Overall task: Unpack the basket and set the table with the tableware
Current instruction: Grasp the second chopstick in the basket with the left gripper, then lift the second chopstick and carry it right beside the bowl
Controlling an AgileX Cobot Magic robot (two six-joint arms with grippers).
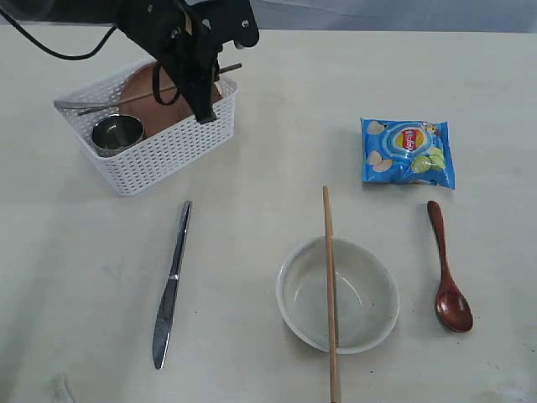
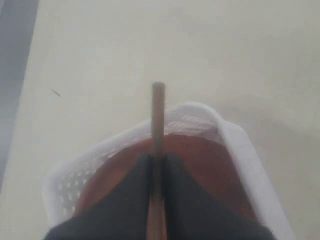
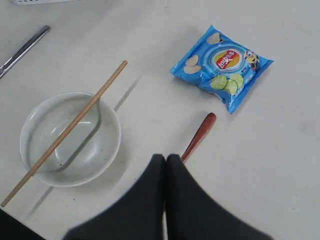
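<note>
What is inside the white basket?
A reddish-brown plate, a steel cup and a silver utensil lie inside; the left gripper holds a chopstick above the plate. The arm covers the rest.

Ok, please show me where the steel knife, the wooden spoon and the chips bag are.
steel knife (image 1: 173, 281): exterior view, middle of its length.
wooden spoon (image 1: 443, 267): exterior view, lower handle.
chips bag (image 1: 409, 151): exterior view, centre of the front.

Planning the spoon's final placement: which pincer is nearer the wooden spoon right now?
Right. The right pincer hangs shut high over the handle of the spoon; the left pincer is far off over the basket, shut on a chopstick.
</note>
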